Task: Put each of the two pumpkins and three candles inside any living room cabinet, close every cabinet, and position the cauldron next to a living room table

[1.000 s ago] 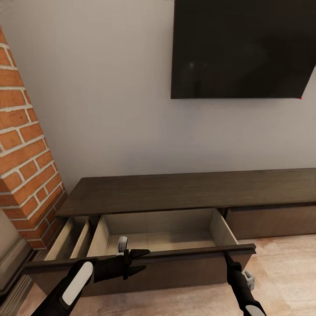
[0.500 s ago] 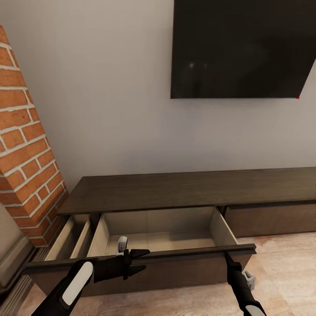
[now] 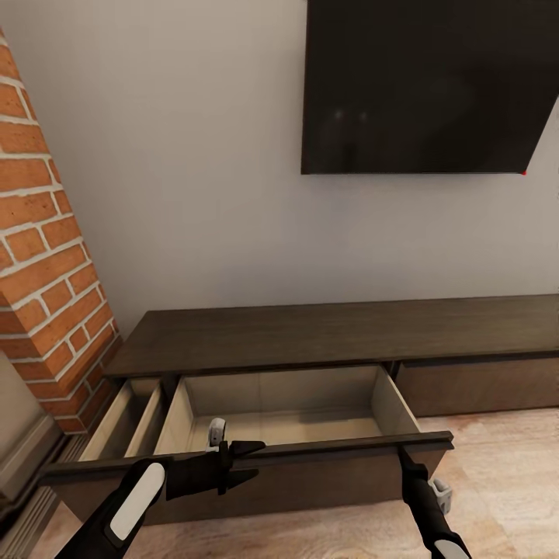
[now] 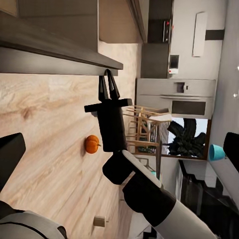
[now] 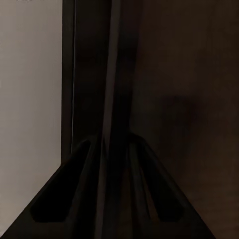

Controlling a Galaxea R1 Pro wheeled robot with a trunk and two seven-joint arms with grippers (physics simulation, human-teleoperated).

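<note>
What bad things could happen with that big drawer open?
1. The right claw pinches the drawer front near its far end, so a push there might slip or twist the drawer.
2. The open left claw hovers just off that front and might get bumped.
3. One pumpkin lies on the floor; shutting the drawer now would leave it out.

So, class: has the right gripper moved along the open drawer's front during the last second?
No. The right gripper sits at the same spot near the right end of the drawer front; the camera itself has shifted slightly.
</note>
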